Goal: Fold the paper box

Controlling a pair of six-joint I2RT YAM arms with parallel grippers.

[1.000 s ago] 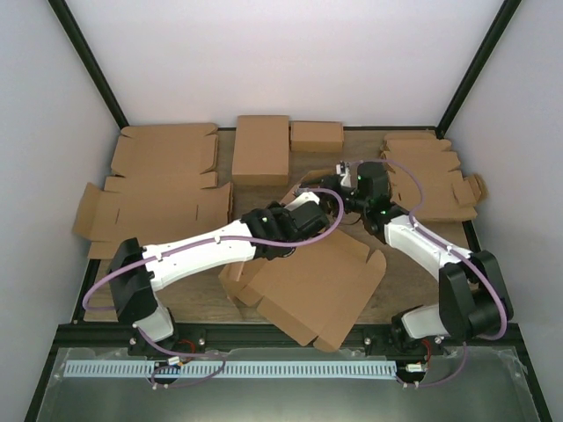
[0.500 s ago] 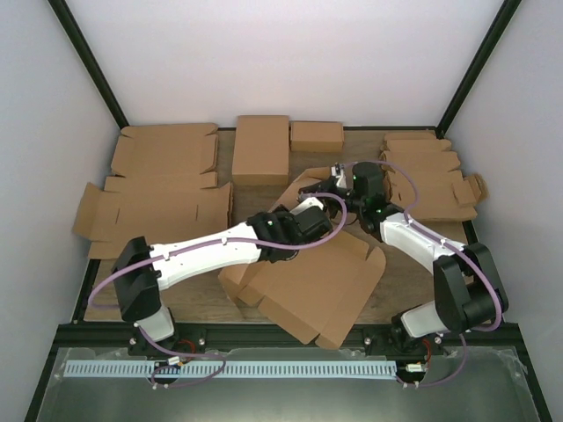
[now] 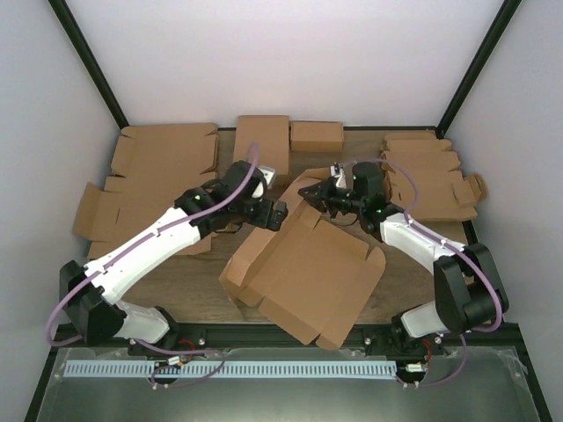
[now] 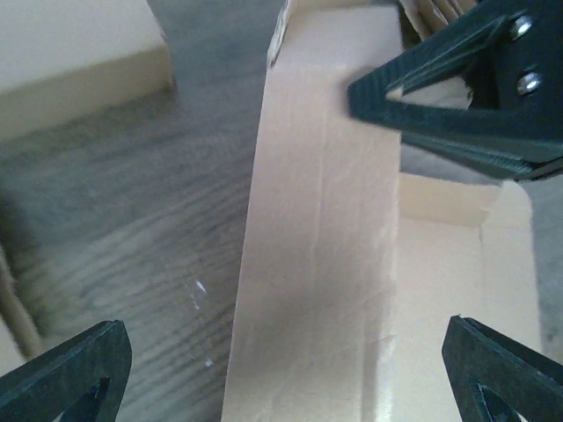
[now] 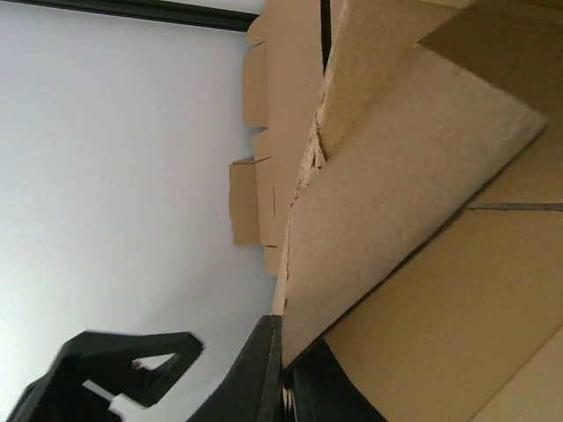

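The paper box (image 3: 308, 277), a large brown cardboard mailer, lies partly folded in the middle of the table, its rear flap raised. My right gripper (image 3: 318, 195) is shut on the edge of that raised flap (image 5: 396, 202), and in the right wrist view the jaws (image 5: 286, 374) pinch the cardboard's lower corner. My left gripper (image 3: 280, 214) hovers just left of the flap, open and holding nothing. In the left wrist view its fingertips (image 4: 66, 374) stand wide on either side of the box's upright wall (image 4: 321, 246), with the right gripper (image 4: 466, 88) at top right.
Flat cardboard blanks (image 3: 163, 149) lie at the back left, with more (image 3: 149, 211) in front of them. A narrow folded box (image 3: 261, 148) and a small one (image 3: 317, 135) sit at the back centre. A stack of notched blanks (image 3: 435, 176) fills the right side.
My left gripper has let go, opened wide and swung back to the left off the box. My right gripper has closed on the raised flap.
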